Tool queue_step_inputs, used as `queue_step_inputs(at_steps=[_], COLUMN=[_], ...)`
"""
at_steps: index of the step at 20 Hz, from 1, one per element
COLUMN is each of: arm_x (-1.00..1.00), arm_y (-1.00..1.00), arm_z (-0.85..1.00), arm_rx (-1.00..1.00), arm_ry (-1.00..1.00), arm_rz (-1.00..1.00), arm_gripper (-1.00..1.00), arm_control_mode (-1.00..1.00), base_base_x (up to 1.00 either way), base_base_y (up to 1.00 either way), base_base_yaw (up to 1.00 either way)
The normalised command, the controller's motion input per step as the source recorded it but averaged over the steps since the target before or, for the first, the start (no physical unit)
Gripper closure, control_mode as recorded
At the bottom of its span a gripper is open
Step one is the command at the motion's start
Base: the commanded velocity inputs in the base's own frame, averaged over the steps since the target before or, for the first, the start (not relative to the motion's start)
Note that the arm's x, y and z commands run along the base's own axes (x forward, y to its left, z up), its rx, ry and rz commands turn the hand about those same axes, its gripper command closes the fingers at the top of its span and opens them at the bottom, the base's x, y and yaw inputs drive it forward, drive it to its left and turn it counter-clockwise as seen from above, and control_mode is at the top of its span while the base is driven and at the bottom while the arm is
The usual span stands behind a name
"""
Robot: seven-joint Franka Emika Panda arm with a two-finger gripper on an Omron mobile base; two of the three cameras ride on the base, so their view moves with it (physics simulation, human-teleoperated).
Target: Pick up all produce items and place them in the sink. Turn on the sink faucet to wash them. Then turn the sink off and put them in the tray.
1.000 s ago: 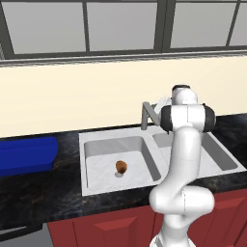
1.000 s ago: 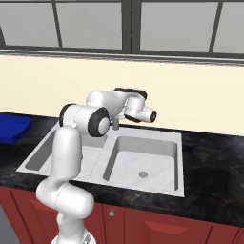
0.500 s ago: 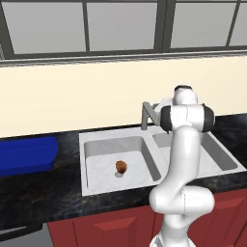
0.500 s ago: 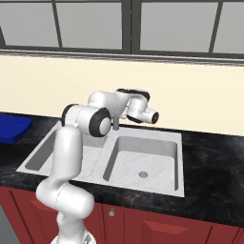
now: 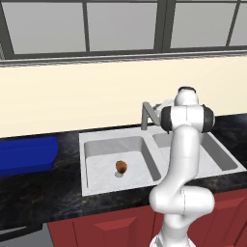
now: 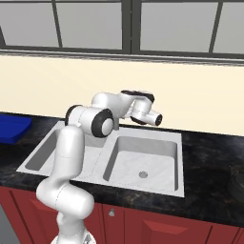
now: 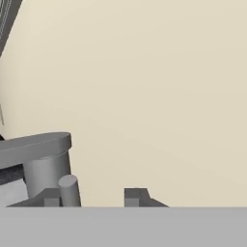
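The sink (image 5: pixel 159 164) lies below the tool (image 7: pixel 96 197), the faucet (image 7: pixel 41 161) just beside its left fingertip, and the potato (image 5: pixel 121 166) sits in the left basin. The tool holds nothing, fingers apart. Nudge the faucet handle gently, keeping contact square, so the finger does not slip off.

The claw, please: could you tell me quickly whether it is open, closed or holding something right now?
Claw: open, holding nothing, its fingertips apart beside the sink faucet; the produce lies in the sink.
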Motion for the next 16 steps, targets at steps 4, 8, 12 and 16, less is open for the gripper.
queue_step_inputs(at_steps=[4, 8, 12, 16], arm_x=[0.05, 0.04, 0.06, 0.04], arm_y=[-0.78, -0.76, -0.62, -0.33], arm_z=[-0.74, -0.73, -0.61, -0.35], arm_rx=[0.14, 0.14, 0.09, 0.03], arm_ry=[0.1, 0.1, 0.09, 0.04], arm_rz=[0.0, 0.0, 0.0, 0.02], arm_gripper=[1.0, 1.0, 1.0, 1.0], arm_control_mode=[-1.0, -1.0, -1.0, -1.0], base_base_x=[0.0, 0.0, 0.0, 0.0], base_base_y=[0.0, 0.0, 0.0, 0.0], base_base_yaw=[0.0, 0.0, 0.0, 0.0])
